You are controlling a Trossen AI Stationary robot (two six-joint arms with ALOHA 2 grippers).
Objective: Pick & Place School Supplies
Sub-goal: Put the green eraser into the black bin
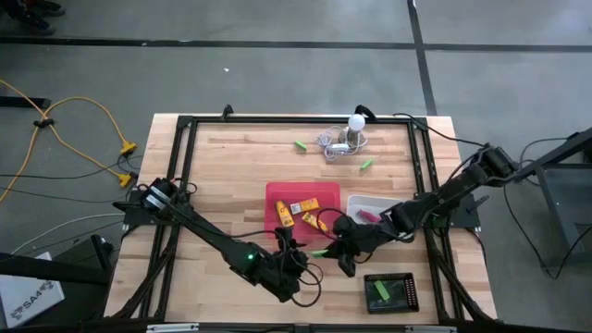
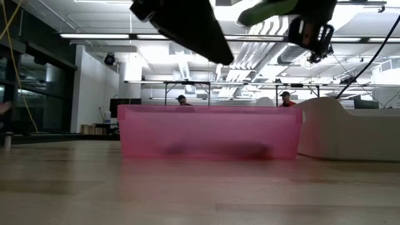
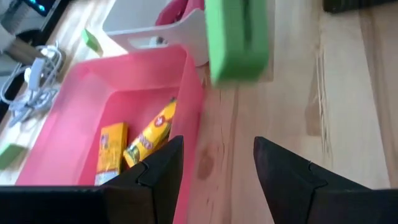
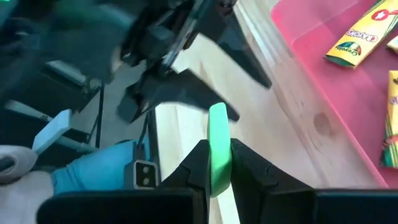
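My right gripper (image 4: 217,177) is shut on a bright-green stick (image 1: 319,252) and hovers just near of the pink tray (image 1: 303,208). That tray holds yellow-orange crayon packs. My left gripper (image 3: 217,174) is open beside the pink tray's near right corner, and the green stick (image 3: 239,37) floats ahead of it. The white tray (image 1: 379,205) holds a pink-handled tool (image 1: 368,216). One green stick lies in the black tray (image 1: 407,279). Two more green sticks (image 1: 301,145) (image 1: 366,165) lie on the table at the far side. My right gripper pinches the green stick between its two fingers, near one end (image 4: 217,168). The other end (image 4: 217,115) sticks out past the fingertips toward my left arm. The stick is lifted clear of the table, high above the board in the low view (image 2: 269,9).
A white bulb-like object (image 1: 357,123) with a grey cord (image 1: 335,143) lies at the far edge. A black frame (image 1: 185,125) runs round the tabletop. Bare wood lies on the table's left half. People show far behind in the low view (image 2: 285,97).
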